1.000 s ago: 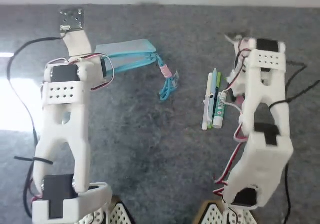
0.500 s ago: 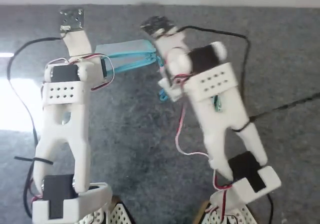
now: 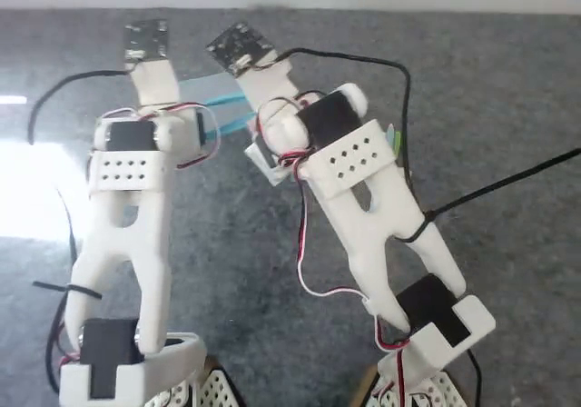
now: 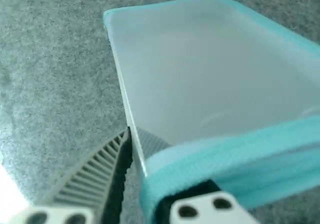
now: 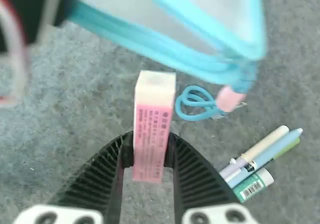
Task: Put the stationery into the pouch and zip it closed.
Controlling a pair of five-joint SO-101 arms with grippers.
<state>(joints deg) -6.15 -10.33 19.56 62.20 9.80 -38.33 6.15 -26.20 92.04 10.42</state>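
Observation:
A translucent pouch (image 4: 210, 79) with a teal zipper edge is held at its rim by my left gripper (image 4: 142, 171), which is shut on it. In the high view a strip of the pouch (image 3: 218, 100) shows between the two arms at the back of the table. My right gripper (image 5: 150, 146) is shut on a pink and white eraser (image 5: 152, 104), just short of the pouch's teal edge (image 5: 165, 49). The pink zipper pull (image 5: 231, 99) and a teal cord loop (image 5: 196, 104) hang at the pouch's end. Pens (image 5: 265, 146) and a green-labelled stick (image 5: 255, 184) lie on the mat.
Grey felt mat (image 3: 508, 107) covers the table. The right arm (image 3: 354, 171) stretches diagonally across the middle, over the pens, whose green tip (image 3: 391, 136) peeks out beside it. The left arm (image 3: 127, 198) stands along the left side. Cables trail to the right.
The right arm swung from beside the pens on the right over to the pouch, now holding the eraser. The left arm shifted slightly right, still gripping the pouch.

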